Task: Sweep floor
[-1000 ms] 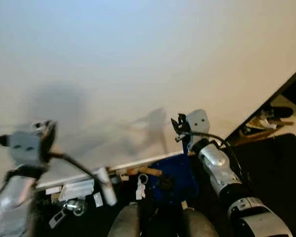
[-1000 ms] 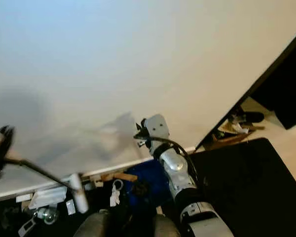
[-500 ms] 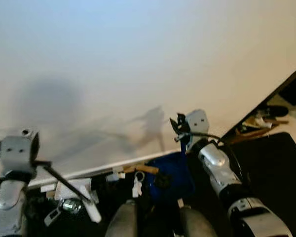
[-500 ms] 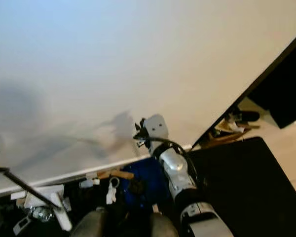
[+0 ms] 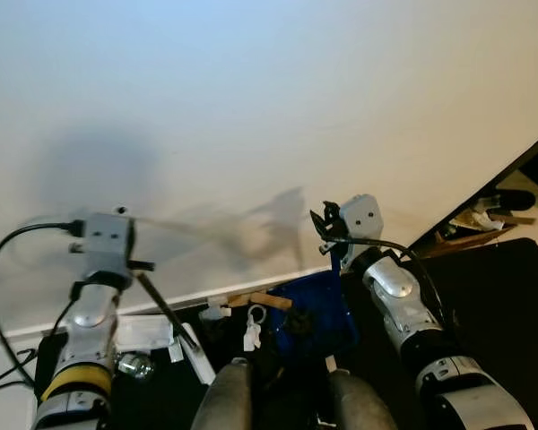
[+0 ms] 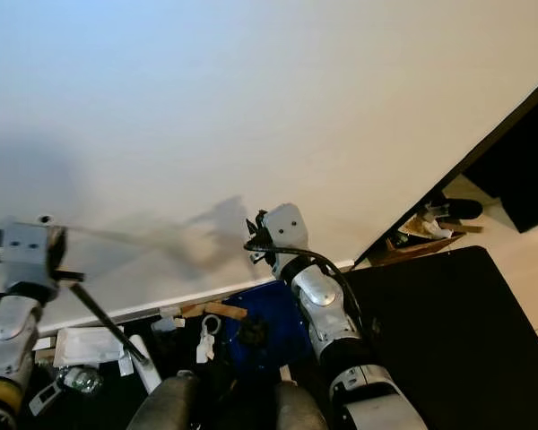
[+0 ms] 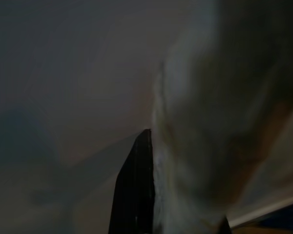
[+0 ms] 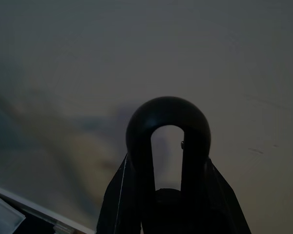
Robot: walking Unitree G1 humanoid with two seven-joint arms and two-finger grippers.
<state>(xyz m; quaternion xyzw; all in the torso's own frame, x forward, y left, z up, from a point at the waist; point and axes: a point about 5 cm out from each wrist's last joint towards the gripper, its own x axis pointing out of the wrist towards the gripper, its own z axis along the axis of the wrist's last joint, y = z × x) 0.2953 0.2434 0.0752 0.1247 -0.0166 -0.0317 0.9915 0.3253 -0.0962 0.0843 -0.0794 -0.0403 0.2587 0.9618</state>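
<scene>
My right gripper (image 5: 327, 235) is raised before the white wall and is shut on the black loop handle (image 8: 168, 126) of a blue dustpan (image 5: 314, 309), which hangs below it near the baseboard. My left gripper (image 5: 133, 266) holds a thin black stick (image 5: 161, 305) that slants down to a white brush head (image 5: 197, 354) over the dark floor. In the left wrist view one black finger (image 7: 136, 190) lies against a blurred white shape. Litter lies along the wall: wood pieces (image 5: 269, 300), a white clip (image 5: 251, 327), a white packet (image 5: 143, 331) and a small glass bulb (image 5: 134, 365).
The white wall (image 5: 251, 107) and its baseboard (image 5: 179, 300) stand close in front. A black mat (image 5: 502, 296) covers the floor to the right. Beyond it an opening holds clutter and a black object (image 5: 511, 199). My grey knees (image 5: 229, 403) show at the bottom.
My left arm has swung down and to the right, carrying the stick and the brush head with it along the litter. The right arm and dustpan have stayed put.
</scene>
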